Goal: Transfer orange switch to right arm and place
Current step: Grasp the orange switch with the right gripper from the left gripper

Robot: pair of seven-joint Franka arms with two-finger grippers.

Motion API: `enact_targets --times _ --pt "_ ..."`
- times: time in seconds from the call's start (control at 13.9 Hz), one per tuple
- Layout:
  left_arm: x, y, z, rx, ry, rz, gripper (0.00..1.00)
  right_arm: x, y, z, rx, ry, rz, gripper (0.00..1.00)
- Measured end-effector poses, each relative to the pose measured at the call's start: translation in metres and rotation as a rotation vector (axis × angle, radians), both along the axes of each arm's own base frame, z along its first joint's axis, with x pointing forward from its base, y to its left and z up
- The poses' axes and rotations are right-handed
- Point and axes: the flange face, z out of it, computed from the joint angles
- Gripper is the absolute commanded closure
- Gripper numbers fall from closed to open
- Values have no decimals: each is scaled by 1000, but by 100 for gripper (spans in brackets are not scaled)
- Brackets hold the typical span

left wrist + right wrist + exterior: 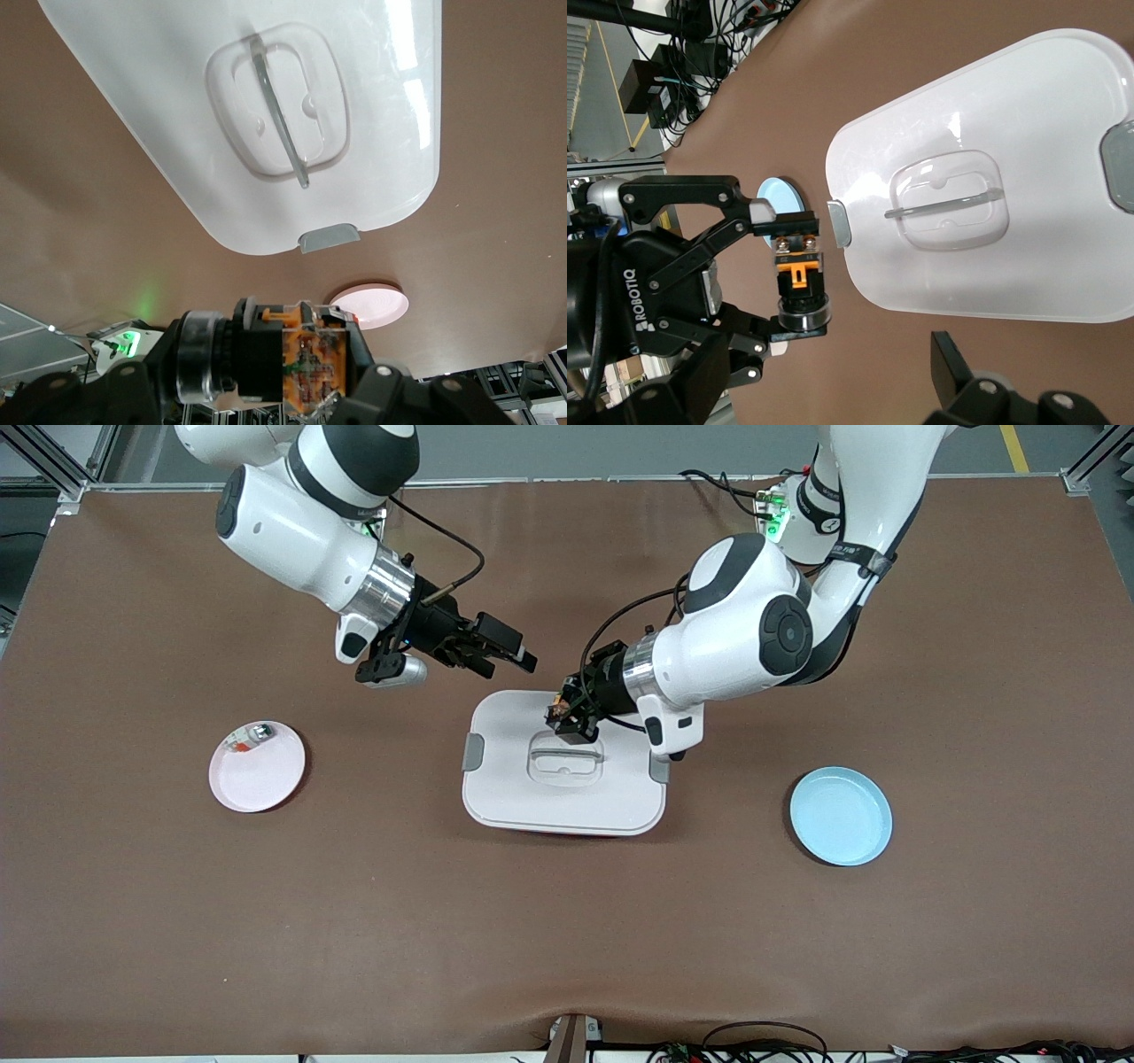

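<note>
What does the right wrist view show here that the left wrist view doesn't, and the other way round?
Only the right wrist view shows the left end effector from outside, shut on the orange switch, with the blue plate past it and one finger of its own end effector. Only the left wrist view shows the pink plate and the switch's circuit side close up. Both show the switch, the white lidded container with its handle, and the brown table.

Left tool (567, 722) grips the switch (558, 708) over the white lid (567, 793); right tool (505, 657) hovers open beside it.
</note>
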Motion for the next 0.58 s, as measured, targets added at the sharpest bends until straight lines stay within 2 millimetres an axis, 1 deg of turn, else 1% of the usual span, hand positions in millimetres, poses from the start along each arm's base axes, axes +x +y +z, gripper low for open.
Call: enact_targets --times 0.22,0.43,0.58 --pt "-6 -12 2 -3 8 -2 100 -6 9 -3 -1 -11 5 0" --pt "-11 -19 3 -4 9 -12 100 -5 10 -11 -9 0 5 0" --pt "-14 -22 3 -4 9 -18 100 0 6 -18 -17 2 -3 0"
